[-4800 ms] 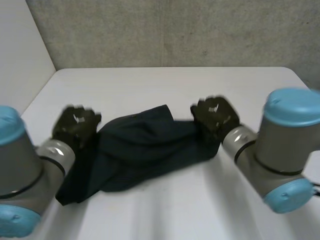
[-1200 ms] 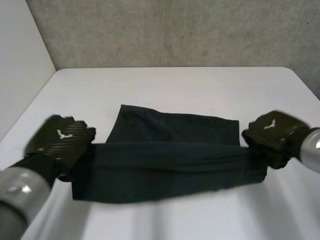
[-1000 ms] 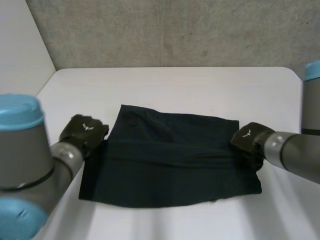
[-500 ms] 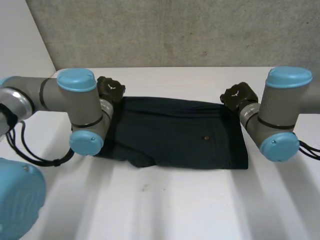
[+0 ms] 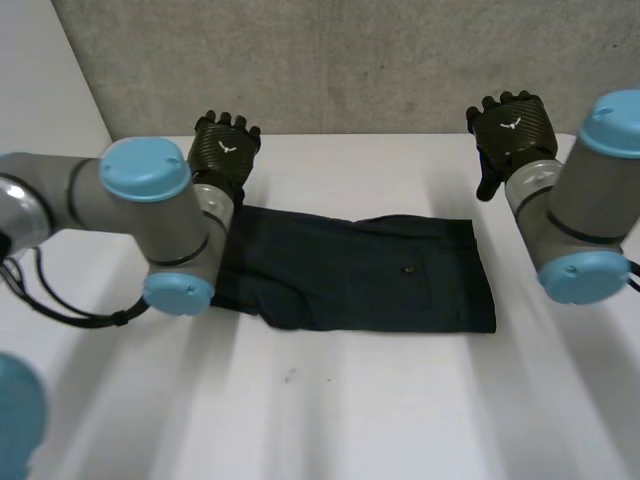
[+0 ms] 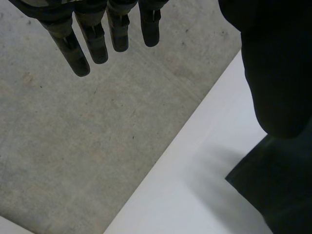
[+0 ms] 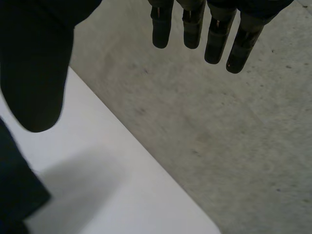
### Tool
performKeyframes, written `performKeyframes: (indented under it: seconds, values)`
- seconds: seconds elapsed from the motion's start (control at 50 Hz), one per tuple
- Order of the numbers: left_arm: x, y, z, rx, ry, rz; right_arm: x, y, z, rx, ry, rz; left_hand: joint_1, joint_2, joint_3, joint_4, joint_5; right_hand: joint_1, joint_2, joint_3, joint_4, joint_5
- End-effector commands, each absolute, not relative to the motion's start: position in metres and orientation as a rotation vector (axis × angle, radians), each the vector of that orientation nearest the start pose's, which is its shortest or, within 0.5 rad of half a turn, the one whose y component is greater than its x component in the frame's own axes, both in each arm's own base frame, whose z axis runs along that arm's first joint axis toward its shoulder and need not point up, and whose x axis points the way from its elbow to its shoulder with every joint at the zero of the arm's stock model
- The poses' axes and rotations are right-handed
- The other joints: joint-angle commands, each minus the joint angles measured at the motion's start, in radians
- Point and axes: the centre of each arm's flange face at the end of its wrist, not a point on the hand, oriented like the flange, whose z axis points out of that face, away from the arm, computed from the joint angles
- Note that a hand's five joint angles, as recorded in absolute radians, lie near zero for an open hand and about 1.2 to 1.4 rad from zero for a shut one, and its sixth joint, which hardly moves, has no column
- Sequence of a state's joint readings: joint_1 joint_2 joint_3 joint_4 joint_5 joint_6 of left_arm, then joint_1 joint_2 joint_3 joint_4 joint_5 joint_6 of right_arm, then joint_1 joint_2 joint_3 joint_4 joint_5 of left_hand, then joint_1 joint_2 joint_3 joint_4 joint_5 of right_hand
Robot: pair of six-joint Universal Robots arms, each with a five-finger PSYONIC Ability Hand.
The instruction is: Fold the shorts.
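Observation:
The dark navy shorts (image 5: 350, 275) lie flat on the white table (image 5: 330, 410) as a wide folded band, with a small button on the upper layer. My left hand (image 5: 225, 150) hangs in the air over the table's far edge, past the shorts' far left corner, fingers straight and holding nothing. My right hand (image 5: 510, 130) is raised past the far right corner, also open and empty. In the left wrist view, the fingers (image 6: 97, 34) point at the wall and a shorts corner (image 6: 273, 190) lies below the thumb. In the right wrist view, the fingers (image 7: 195, 24) are over the grey concrete and a shorts corner (image 7: 14, 195) lies below the thumb.
A grey concrete wall (image 5: 350, 60) rises right behind the table's far edge, close to both hands. A pale side wall (image 5: 40, 120) stands at the left. Bare tabletop stretches in front of the shorts toward the near edge.
Both hands let go of the shorts' far edge, opened, and rose toward the wall. The shorts, carried over and laid down folded earlier, now lie still.

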State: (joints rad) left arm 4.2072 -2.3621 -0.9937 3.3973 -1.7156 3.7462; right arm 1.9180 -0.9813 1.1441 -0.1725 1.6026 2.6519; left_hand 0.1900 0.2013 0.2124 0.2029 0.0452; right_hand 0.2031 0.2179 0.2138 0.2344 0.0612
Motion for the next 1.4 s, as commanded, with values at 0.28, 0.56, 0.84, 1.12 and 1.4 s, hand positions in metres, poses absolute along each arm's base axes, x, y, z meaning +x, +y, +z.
performKeyframes:
  seconds: [0.28, 0.56, 0.84, 1.12, 1.4]
  values:
    - [-0.279, -0.324, 0.125, 1.055, 2.061, -1.88, 0.236, -0.27, 0.15, -0.98, 2.375, -1.675, 0.012, 0.0, -0.011, -0.001, -0.018, 0.131, 0.117, 0.121, 0.1, 0.099]
    - [-0.265, -0.311, 0.137, 1.047, 2.067, -1.859, 0.232, -0.28, 0.12, -0.974, 2.377, -1.722, 0.003, -0.008, -0.019, -0.01, -0.027, 0.357, 0.343, 0.347, 0.326, 0.325]
    - [-0.259, -0.289, 0.2, 0.98, 1.957, -2.025, 0.22, -0.293, 0.128, -0.923, 2.375, -1.812, -0.012, -0.023, -0.034, -0.025, -0.041, 1.193, 1.178, 1.182, 1.162, 1.161]
    - [-0.242, -0.255, 0.233, 0.933, 1.9, -2.092, 0.187, -0.303, 0.158, -1.488, 2.489, -1.828, -0.015, -0.026, -0.037, -0.028, -0.044, 1.193, 1.178, 1.182, 1.162, 1.161]
    - [-0.24, -0.253, 0.25, 0.831, 1.925, -2.196, 0.334, -0.256, 0.217, -1.859, 1.722, -2.15, -0.015, -0.026, -0.037, -0.028, -0.044, 1.193, 1.178, 1.182, 1.162, 1.161]
